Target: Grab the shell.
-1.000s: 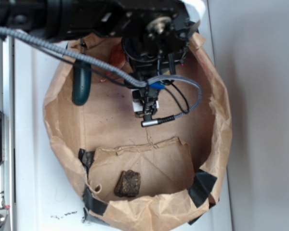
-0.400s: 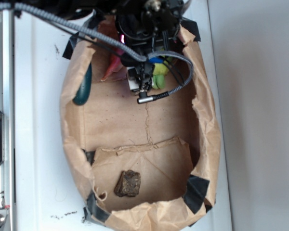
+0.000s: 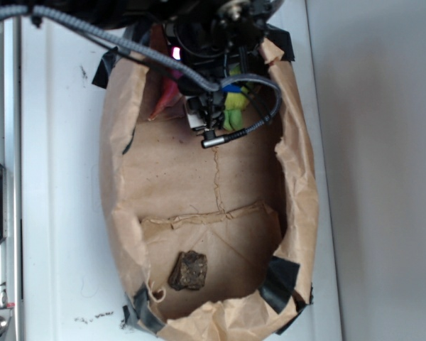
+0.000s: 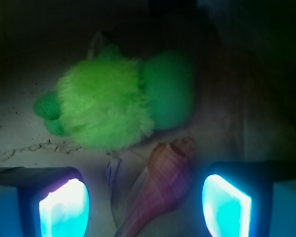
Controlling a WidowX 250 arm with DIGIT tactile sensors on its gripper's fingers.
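My claw point(image 4: 145, 202) is spread wide, one finger on each side of the shell point(image 4: 160, 185), neither touching. Shell lies on the brown paper point(image 3: 192, 170), wide end just beside the green plush toy point(image 4: 113, 106) (point toward me). Dark chunk point(image 3: 188, 271) well apart.

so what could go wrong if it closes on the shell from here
1. The shell lies at a slant between the open jaws, nearer the right one, so closing may twist or squirt it out.
2. The fuzzy green plush toy sits just beyond the shell's wide end; going further forward could snag its fur.
3. The paper bag wall stands close to the arm and might catch it.
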